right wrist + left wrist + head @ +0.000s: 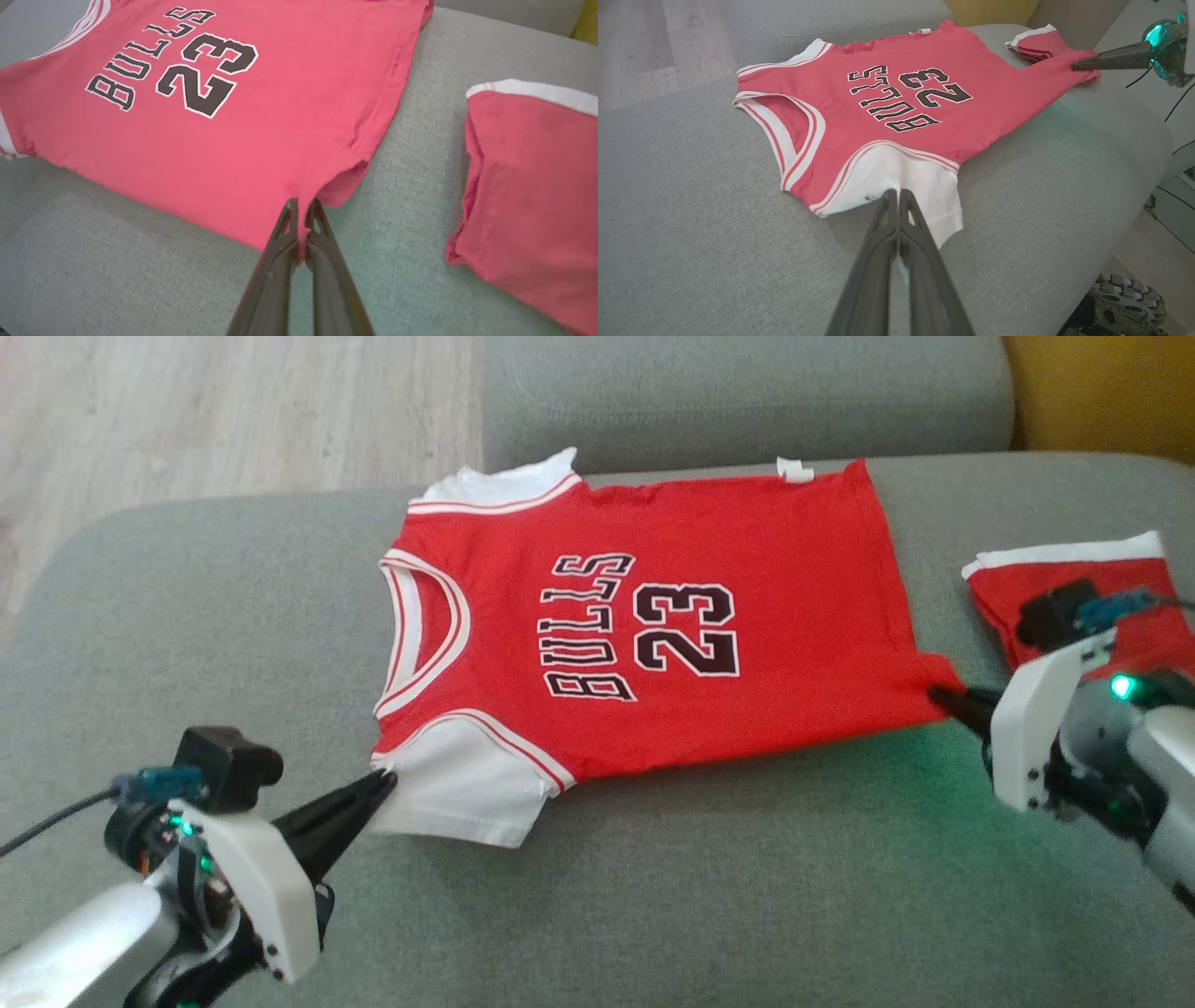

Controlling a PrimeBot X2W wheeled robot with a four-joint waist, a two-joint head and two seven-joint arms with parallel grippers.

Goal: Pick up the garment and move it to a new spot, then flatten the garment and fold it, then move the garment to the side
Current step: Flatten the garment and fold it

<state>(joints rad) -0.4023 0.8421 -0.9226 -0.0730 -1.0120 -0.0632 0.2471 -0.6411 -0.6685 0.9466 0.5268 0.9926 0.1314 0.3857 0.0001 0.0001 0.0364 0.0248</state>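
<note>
Left hand [381,787], pinched shut on the white near sleeve of the red short-sleeved "BULLS 23" jersey [653,616], which lies face-up, spread across the grey woven sofa seat [653,896]; right hand [941,695], clamped on its near hem corner. Paired near-edge grips suit drawing the cloth taut or folding it; a folded red garment with white trim [999,593] lies apart, rightmost
</note>
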